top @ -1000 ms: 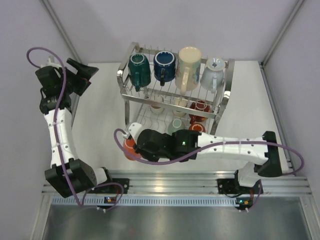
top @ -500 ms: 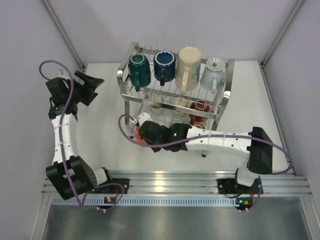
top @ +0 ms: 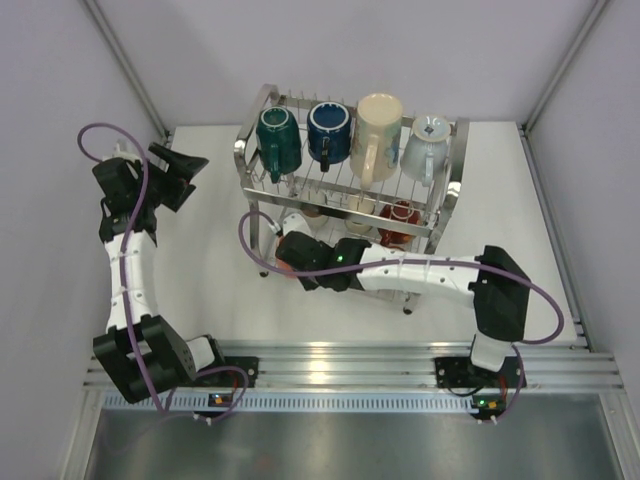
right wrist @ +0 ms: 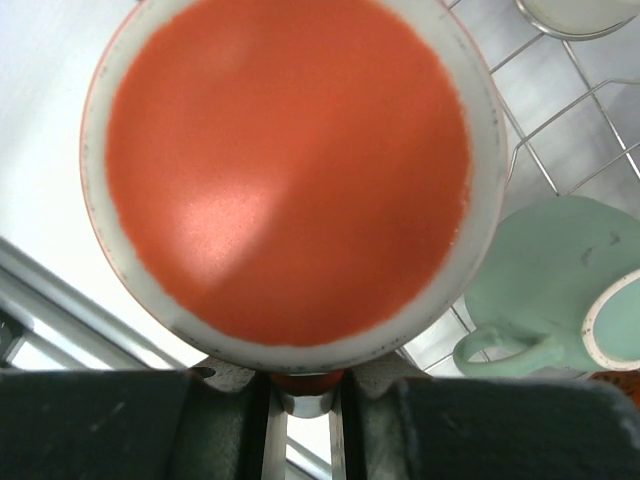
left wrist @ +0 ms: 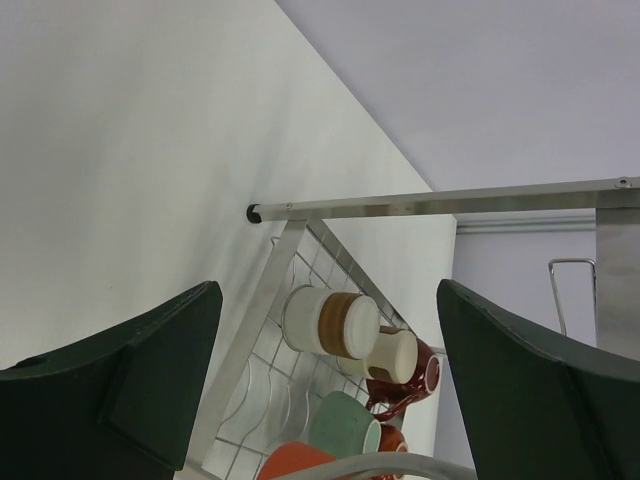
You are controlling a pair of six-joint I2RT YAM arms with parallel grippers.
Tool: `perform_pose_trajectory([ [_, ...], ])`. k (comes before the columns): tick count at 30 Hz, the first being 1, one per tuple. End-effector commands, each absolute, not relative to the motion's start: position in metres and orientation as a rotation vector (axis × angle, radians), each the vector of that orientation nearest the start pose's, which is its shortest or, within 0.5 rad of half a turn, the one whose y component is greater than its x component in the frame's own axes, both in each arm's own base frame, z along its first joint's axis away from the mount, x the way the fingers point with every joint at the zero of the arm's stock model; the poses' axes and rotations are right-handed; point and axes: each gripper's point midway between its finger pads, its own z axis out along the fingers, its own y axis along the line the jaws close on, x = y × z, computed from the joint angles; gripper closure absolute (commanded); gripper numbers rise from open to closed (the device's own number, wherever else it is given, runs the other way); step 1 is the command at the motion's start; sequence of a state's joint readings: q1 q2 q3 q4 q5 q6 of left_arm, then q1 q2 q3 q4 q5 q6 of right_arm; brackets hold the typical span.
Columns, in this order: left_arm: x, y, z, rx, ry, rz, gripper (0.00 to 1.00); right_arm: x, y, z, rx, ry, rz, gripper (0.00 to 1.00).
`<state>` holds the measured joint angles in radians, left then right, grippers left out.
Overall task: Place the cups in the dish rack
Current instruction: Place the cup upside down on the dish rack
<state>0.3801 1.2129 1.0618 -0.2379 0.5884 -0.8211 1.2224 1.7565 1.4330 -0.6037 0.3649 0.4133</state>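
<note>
Right wrist view is filled by the underside of an orange ceramic cup (right wrist: pixel 285 170) with a pale unglazed foot ring. The right arm's fingers (right wrist: pixel 480 425) are drawn in narrow on its near side, with a sliver of orange pinched between them. The cup hangs at the front-left corner of the two-tier silver wire dish rack (top: pixel 243 152), half over the white bench (top: pixel 200 260) and half over the lower tier's grid. Whether it already rests on the wires cannot be told.

Just beyond it on that lower tier lies a mint-green handled cup (right wrist: pixel 545 285). Farther in are a cream cup with a brown band (left wrist: pixel 330 320) and red cups (top: pixel 402 213).

Off to the left, apart from the rack, the left arm's fingers (left wrist: pixel 130 390) stand spread wide with nothing between them.

At the far side, the upper tier carries a row of four: a teal mug (top: pixel 273 136), a navy mug (top: pixel 328 130), a tall cream mug (top: pixel 378 125) and a pale blue-grey mug (top: pixel 425 140).

The loading looks almost finished. No other cup shows on the bench outside the rack, though the right arm hides a patch of it. What seems left is to seat the orange cup on the lower tier and let go.
</note>
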Motion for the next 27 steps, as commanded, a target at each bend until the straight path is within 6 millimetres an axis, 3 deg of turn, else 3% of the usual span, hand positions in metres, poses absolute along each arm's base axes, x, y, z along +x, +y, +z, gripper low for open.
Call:
perform_pose_trajectory([
  [1,0.374,0.017,0.295,-0.712,1.785,-0.871,0.06,0.222,0.411,0.162,-0.632,2.186,0.34,1.0],
  [20,0.371,0.013,0.299,-0.701,1.778,-0.883,0.06,0.255,0.396,0.125,-0.544,2.214,0.229,1.0],
  [23,0.371,0.014,0.3,-0.703,1.776,-0.885,0.06,0.255,0.399,0.12,-0.574,2.212,0.249,0.95],
  [27,0.371,0.013,0.3,-0.704,1.777,-0.89,0.06,0.259,0.396,0.12,-0.564,2.203,0.219,0.82],
])
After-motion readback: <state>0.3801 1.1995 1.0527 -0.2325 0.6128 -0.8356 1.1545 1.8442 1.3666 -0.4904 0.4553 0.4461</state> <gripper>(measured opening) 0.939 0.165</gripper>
